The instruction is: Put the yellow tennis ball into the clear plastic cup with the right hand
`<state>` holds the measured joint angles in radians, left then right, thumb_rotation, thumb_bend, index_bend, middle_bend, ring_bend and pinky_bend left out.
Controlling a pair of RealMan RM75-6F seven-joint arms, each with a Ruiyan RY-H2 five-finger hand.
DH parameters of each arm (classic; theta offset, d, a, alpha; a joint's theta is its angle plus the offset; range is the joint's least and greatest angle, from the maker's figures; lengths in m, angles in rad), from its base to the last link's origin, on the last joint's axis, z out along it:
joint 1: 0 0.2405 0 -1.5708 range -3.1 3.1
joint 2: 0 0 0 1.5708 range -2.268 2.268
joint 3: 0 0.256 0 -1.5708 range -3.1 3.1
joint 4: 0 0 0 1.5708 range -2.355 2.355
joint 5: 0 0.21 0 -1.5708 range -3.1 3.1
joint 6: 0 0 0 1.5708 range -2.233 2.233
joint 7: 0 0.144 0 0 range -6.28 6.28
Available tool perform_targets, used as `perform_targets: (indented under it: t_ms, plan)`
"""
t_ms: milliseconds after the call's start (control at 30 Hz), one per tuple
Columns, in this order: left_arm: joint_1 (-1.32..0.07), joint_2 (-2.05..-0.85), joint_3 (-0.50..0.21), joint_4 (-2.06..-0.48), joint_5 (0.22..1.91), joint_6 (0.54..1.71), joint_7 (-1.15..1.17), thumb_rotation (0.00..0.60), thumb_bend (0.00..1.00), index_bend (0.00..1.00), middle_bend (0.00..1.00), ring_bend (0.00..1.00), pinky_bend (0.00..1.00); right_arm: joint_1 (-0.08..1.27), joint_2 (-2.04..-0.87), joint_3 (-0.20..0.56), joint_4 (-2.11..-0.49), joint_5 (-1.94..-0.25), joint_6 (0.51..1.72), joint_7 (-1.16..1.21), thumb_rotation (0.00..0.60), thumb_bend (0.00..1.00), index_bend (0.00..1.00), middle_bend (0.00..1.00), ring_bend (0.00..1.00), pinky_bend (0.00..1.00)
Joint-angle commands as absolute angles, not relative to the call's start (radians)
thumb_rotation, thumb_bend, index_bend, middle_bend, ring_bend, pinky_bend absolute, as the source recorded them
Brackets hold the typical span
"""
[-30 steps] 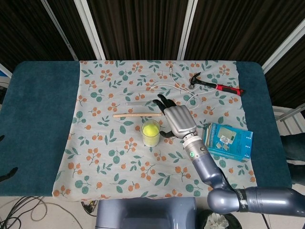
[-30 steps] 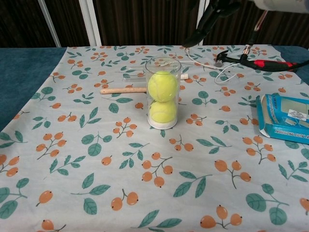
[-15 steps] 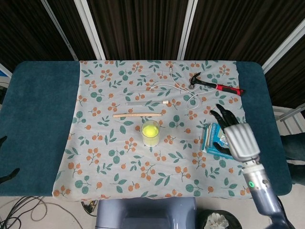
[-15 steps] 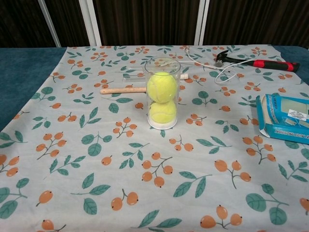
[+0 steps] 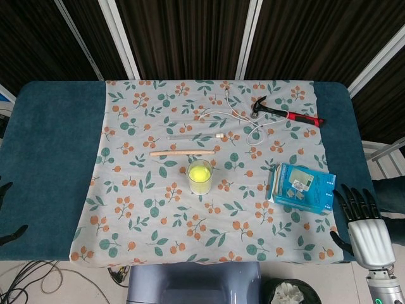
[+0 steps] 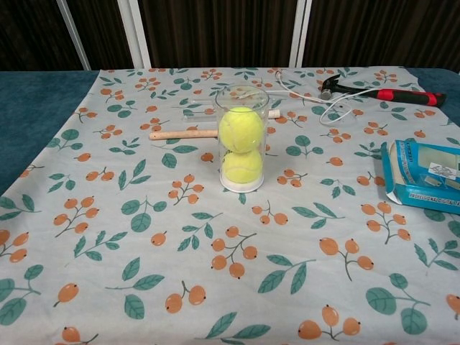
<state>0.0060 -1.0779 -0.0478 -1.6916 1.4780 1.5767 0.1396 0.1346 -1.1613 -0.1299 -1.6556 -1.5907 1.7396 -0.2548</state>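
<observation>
The clear plastic cup (image 5: 200, 177) stands upright in the middle of the floral cloth. The chest view shows two yellow tennis balls stacked inside the cup (image 6: 243, 180): the upper ball (image 6: 241, 129) and the lower ball (image 6: 241, 167). My right hand (image 5: 365, 229) is at the near right corner, past the cloth's edge and far from the cup, fingers spread and holding nothing. Only dark fingertips of my left hand (image 5: 5, 189) show at the left edge, apart and empty. Neither hand appears in the chest view.
A blue box (image 5: 302, 187) (image 6: 424, 176) lies right of the cup. A wooden stick (image 5: 182, 152) (image 6: 183, 134) lies just behind the cup. Further back are a white cable (image 5: 237, 117) and a red-handled hammer (image 5: 288, 114) (image 6: 374, 92).
My right hand drew back from beside the cup, over the blue box, to the near right corner. It has left the chest view. The cup and balls stayed put.
</observation>
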Motion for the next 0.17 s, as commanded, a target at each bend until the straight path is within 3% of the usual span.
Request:
perform_targets:
  t_ms: [33, 167]
  plan:
    - [0.004, -1.08, -0.046, -1.691, 1.481, 1.574, 0.144, 0.6, 0.02, 0.13, 0.0, 0.0, 0.0, 0.123, -1.171, -0.116, -1.644, -1.598, 1.731, -0.276, 0.6, 0.25, 0.07, 0.02, 0.05, 0.0]
    - [0.0, -1.078, -0.042, -1.692, 1.477, 1.559, 0.149, 0.6, 0.02, 0.13, 0.0, 0.0, 0.0, 0.113, -1.174, -0.103, -1.646, -1.605, 1.72, -0.292, 0.6, 0.25, 0.07, 0.02, 0.05, 0.0]
